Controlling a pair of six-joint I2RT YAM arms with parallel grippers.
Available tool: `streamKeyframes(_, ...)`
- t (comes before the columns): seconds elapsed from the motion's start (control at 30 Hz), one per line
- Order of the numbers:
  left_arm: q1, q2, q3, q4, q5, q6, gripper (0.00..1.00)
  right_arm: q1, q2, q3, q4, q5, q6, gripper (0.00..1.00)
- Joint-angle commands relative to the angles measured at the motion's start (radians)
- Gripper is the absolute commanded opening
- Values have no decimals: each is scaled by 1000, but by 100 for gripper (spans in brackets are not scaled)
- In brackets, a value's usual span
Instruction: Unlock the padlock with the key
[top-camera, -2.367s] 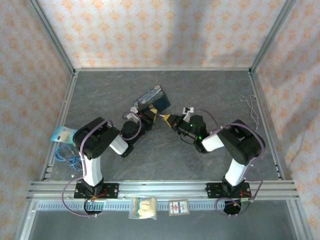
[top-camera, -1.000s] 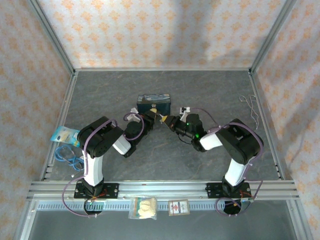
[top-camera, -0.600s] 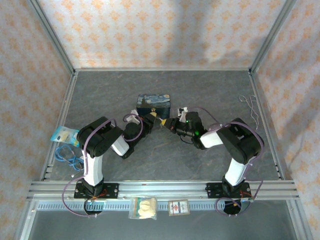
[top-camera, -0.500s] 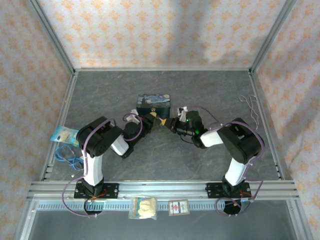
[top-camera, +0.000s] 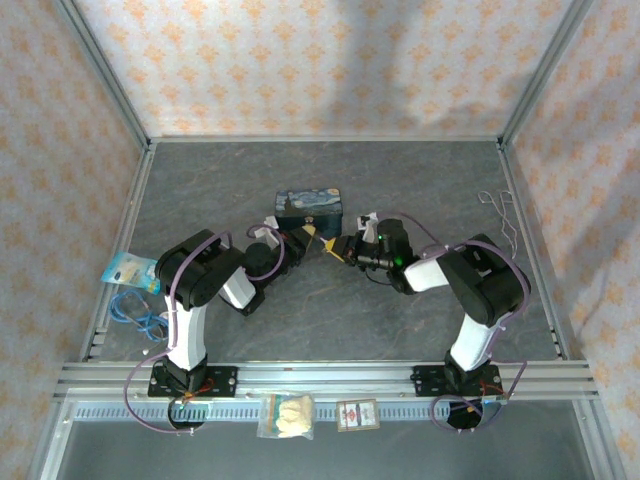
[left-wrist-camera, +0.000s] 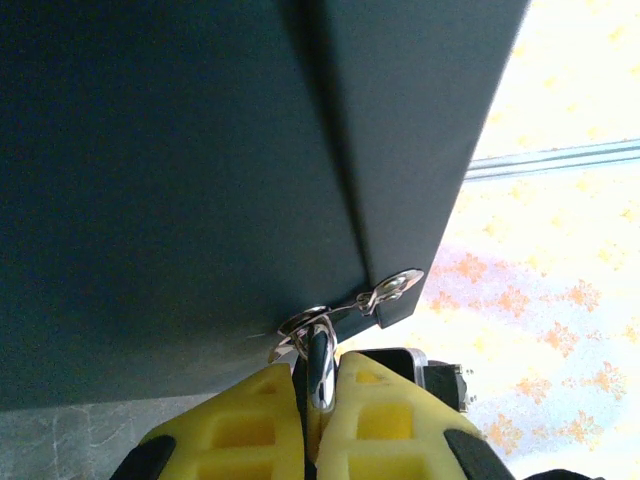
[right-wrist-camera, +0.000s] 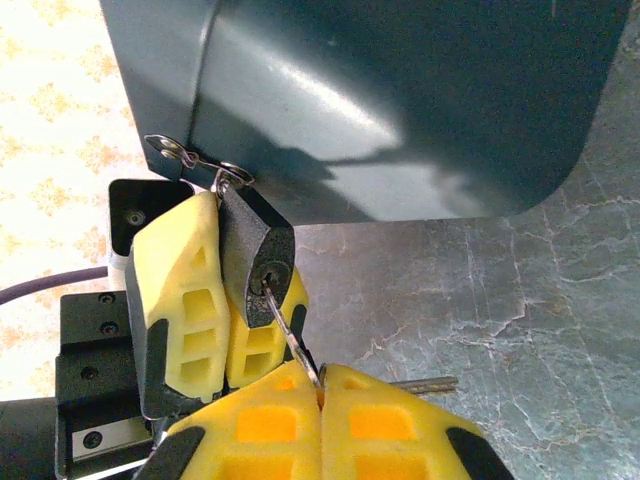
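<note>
Padlock (right-wrist-camera: 258, 265), small and rigid, is sitting clamped in closed left jaws while closed right jaws are pinching the thin, slippery key (right-wrist-camera: 283, 325) by its head.

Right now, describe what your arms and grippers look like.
The left arm and right arm are black, each with a white link and looping purple cables. A green light glows on the right one. The left gripper and right gripper have yellow fingers with rectangular recesses.
</note>
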Motion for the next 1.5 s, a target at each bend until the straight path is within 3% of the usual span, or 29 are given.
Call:
streamKeyframes(0.0, -64, -11, -3, 129, 324, 46, 0, -2, 18, 59, 129, 2, -28, 0)
streamKeyframes(0.27, -59, -13, 4, 117, 380, 61, 0, -27, 44, 109, 76, -63, -99, 0)
streamKeyframes(0.6, -58, -24, 0, 63, 396, 107, 0, -38, 11, 133, 8, -50, -150, 0)
streamKeyframes(0.87, -75, -27, 19, 58, 393, 117, 0, -28, 27, 122, 131, -54, -60, 0)
streamKeyframes(1.33, -121, -27, 25, 51, 379, 128, 0, 1, 61, 192, 162, -56, -44, 0)
streamKeyframes(1.47, -115, -28, 23, 47, 350, 124, 0, -1, 34, 178, 96, -45, -90, 0)
